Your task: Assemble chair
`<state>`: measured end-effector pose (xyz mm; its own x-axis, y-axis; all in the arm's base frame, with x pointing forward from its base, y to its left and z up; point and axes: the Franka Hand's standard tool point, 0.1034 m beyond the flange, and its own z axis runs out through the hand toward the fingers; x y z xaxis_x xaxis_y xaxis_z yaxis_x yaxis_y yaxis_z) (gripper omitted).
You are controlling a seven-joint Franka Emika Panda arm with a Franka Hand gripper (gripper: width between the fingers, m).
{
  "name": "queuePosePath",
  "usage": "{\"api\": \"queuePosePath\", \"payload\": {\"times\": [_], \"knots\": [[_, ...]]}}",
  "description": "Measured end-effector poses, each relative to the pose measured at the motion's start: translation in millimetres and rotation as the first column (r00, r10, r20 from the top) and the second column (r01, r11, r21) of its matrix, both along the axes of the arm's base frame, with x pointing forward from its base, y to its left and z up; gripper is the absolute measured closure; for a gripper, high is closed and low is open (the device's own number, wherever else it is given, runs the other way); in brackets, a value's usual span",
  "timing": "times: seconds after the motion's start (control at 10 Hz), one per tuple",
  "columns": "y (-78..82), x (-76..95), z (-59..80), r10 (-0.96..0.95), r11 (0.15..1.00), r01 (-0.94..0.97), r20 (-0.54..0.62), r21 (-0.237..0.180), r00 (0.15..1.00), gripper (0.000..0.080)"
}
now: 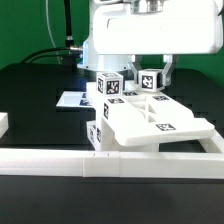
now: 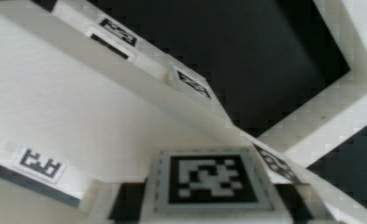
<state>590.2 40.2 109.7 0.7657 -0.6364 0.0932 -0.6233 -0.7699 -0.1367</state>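
Matte white chair (image 1: 150,125) pieces carry black-and-white square tags (image 2: 208,177).

White tagged chair (image 1: 140,122) against border wall

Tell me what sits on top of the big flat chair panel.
Two tagged white blocks stand upright on the chair panel, at its far side. The robot arm hangs over them. Their bases and the pincer are visible.

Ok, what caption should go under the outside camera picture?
Robot arm reaching down over the half-built white chair beside the low border wall.
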Motion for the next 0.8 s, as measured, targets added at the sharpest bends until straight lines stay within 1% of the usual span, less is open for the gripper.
{"api": "queuePosePath", "payload": {"times": [0.1,0.4,0.5,0.6,0.8], "knots": [[0.1,0.0,0.0,-0.036,0.999,0.036,-0.002,0.006,0.999,0.0534],[0.3,0.2,0.0,-0.251,0.967,0.251,-0.017,0.040,0.968,0.0534],[0.0,0.5,-0.3,-0.356,0.932,0.357,-0.027,0.066,0.934,0.0534],[0.8,1.9,-0.2,-0.441,0.893,0.443,-0.035,0.084,0.897,0.0534],[0.8,5.1,-0.1,-0.604,0.784,0.607,-0.069,0.130,0.794,0.0534]]}}
